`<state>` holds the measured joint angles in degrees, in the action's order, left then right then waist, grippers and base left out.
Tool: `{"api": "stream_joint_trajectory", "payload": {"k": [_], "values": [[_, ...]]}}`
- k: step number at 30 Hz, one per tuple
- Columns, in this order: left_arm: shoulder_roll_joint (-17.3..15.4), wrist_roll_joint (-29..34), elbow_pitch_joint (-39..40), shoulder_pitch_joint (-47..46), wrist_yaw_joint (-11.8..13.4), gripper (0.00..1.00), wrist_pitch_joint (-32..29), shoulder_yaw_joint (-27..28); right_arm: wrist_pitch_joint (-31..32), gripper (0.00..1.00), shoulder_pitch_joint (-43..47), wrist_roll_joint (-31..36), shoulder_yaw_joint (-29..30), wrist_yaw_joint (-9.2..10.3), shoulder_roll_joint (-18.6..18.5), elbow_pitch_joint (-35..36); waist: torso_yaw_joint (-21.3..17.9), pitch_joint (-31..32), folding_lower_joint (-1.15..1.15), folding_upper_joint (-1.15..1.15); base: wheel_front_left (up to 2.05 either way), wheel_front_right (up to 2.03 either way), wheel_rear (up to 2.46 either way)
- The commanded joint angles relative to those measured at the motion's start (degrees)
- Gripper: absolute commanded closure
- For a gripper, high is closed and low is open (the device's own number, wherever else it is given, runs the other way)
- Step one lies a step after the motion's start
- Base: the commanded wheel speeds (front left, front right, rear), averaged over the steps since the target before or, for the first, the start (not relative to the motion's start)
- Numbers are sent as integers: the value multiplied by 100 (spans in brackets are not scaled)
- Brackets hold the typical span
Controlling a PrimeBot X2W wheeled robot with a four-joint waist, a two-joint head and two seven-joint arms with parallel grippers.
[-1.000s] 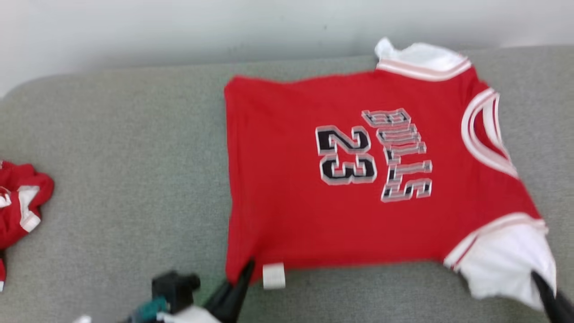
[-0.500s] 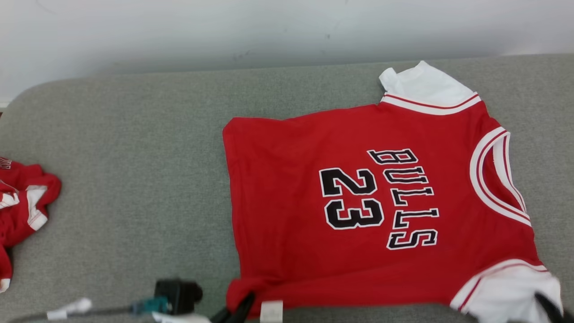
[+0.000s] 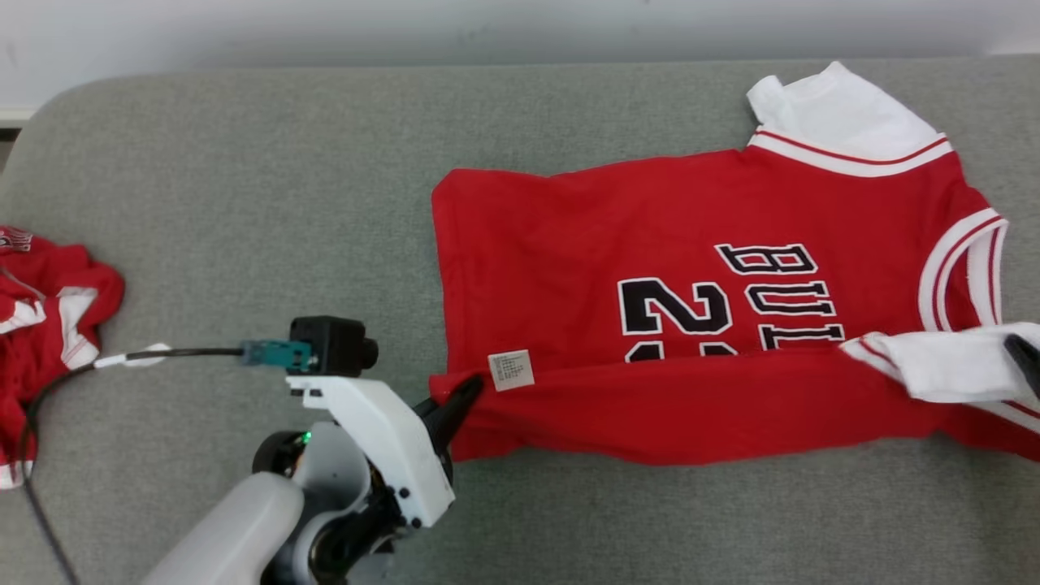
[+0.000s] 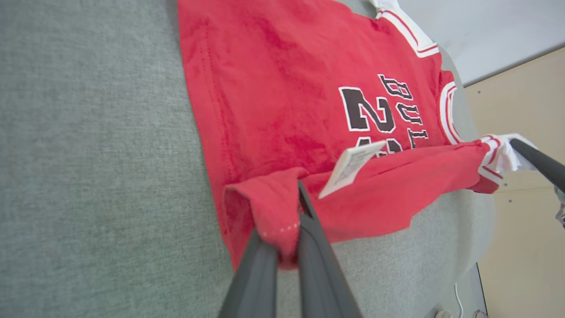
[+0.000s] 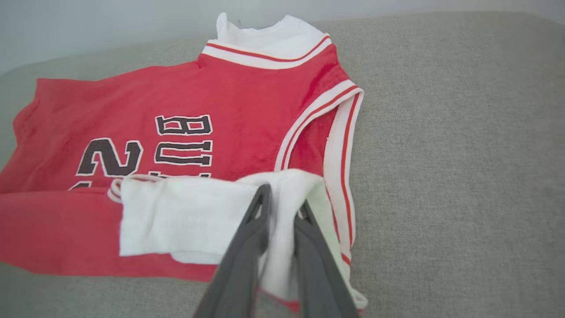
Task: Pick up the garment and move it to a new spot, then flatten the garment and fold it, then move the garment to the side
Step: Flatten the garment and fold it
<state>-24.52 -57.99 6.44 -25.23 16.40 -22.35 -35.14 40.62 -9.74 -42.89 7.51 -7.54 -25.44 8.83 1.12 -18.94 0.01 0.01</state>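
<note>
Head view is showing the red basketball jersey with white sleeves and black 23 print lying across the right half of the grey fabric cushion, its near edge folding over and covering the bottom of the numbers. Left gripper is clamping the red hem corner right beside the white care label, and right gripper is pinching the near white sleeve. Crumpled red-and-white garment is sitting well apart at the far left edge
</note>
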Motion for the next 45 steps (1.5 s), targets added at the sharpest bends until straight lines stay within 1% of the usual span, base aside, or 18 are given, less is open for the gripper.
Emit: {"api": "stream_joint_trajectory", "payload": {"k": [1, 3, 8, 10, 12, 14, 18, 20, 25, 30, 34, 35, 36, 37, 38, 39, 41, 45], "values": [[1, 120, -137, -125, -27, 0, 62, -3, -136, 0, -151, 82, -6, 11, 98, -80, 68, -64, -1, -1, 0, 0, 0], [126, 156, -233, -131, -55, 0, 209, -5, -357, 0, -251, 169, 19, 11, 197, -120, 76, -56, -1, -1, 0, 0, 0], [113, 290, -129, 253, -111, 0, 786, 72, -987, 0, 98, 132, 106, 11, 340, 3, 51, 142, -1, -1, 0, 0, 0], [95, 332, -3, 492, -121, 0, 977, 59, -1172, 0, 394, 178, 146, 11, 255, 123, 51, 248, -1, -1, 0, 0, 0], [-52, 567, 61, 696, -124, 0, 1129, -61, -1311, 0, 716, 284, 144, 10, 164, 198, 32, 322, -1, -1, 0, 0, 0], [-109, 731, 99, 876, -104, 0, 1190, -234, -1432, 0, 1013, 394, 121, 11, 45, 201, 16, 345, -1, -1, 0, 0, 0], [-252, 1118, -26, 947, -145, 0, 1253, -528, -1650, 0, 1267, 690, 114, 11, -109, -6, 6, 286, -1, -1, 0, 0, 0], [-218, 1300, -131, 856, -172, 0, 1281, -658, -1730, 0, 1320, 885, 52, 11, -170, -175, 33, 229, -1, -1, 0, 0, 0], [-78, 1374, -434, 642, -232, 0, 1313, -745, -1828, 0, 1063, 1033, -99, 11, -107, -604, 73, 75, -1, -1, 0, 0, 0], [5, 1332, -677, 447, -383, 0, 1207, -833, -1809, 0, 708, 1053, -292, 10, -87, -995, 91, -109, -1, -1, 0, 0, 0], [187, 1271, -852, 319, -515, 0, 1160, -930, -1708, 0, 436, 1021, -500, 11, -68, -1293, 114, -201, -1, -1, 0, 0, 0], [244, 1234, -907, 291, -561, 4, 1148, -954, -1665, 0, 374, 970, -559, 11, -28, -1389, 119, -208, -1, -1, 0, 0, 0], [295, 1202, -954, 259, -615, 49, 1150, -975, -1600, 0, 328, 899, -638, 11, 4, -1460, 122, -208, -1, -1, 0, 0, 0], [295, 1202, -954, 259, -615, 49, 1150, -975, -1600, 0, 328, 899, -638, 11, 4, -1460, 122, -208, -1, -1, 0, 0, 0], [338, 1182, -1004, 240, -661, 100, 1173, -994, -1555, 45, 288, 872, -727, 10, 2, -1512, 128, -196, -1, -1, 0, 0, 0], [346, 1208, -1044, 210, -734, 100, 1163, -1049, -1534, 100, 243, 811, -795, 4, -12, -1551, 134, -168, -1, -1, 0, 0, 0], [333, 1152, -1078, 200, -847, 100, 1139, -1070, -1509, 100, 175, 592, -900, 4, -97, -1564, 141, -73, -1, -1, 0, 0, 0], [155, 844, -836, 299, -1041, 100, 1013, -938, -1430, 100, 197, 216, -762, 11, -459, -1419, 146, 181, -1, -1, 0, 0, 0]]}}
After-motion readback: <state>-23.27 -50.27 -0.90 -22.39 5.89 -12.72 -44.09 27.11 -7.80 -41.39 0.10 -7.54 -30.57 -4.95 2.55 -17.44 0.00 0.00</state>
